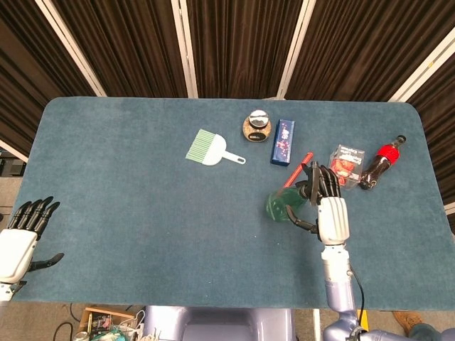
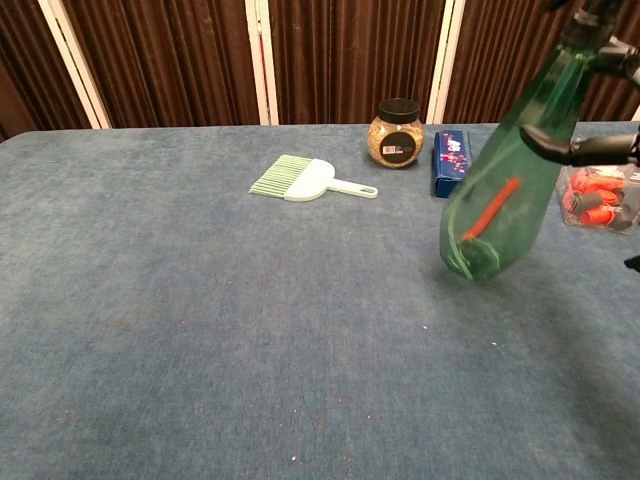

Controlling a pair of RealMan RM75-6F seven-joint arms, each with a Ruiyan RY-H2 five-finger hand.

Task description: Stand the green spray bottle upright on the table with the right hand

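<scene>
Your right hand [image 1: 328, 207] is gripping the translucent green plastic spray bottle [image 2: 502, 205], dark fingers [image 2: 570, 150] wrapping its narrow upper body. The bottle is tilting, round base low and pointing left, just above the blue felt-like bench [image 1: 128, 192]; whether it is touching, you cannot tell. A thin red pen [image 1: 301, 163] is lying behind it. Your left hand [image 1: 20, 238] is hovering open above the bench's near-left edge, fingers apart, holding nothing.

Your right hand [image 1: 329, 213] holds the spray bottle [image 2: 505, 190] tilted, right of the brush [image 2: 305, 179]; jar [image 2: 397, 131] and box [image 2: 450, 161] sit behind it, pen [image 1: 299, 166] under it.
</scene>
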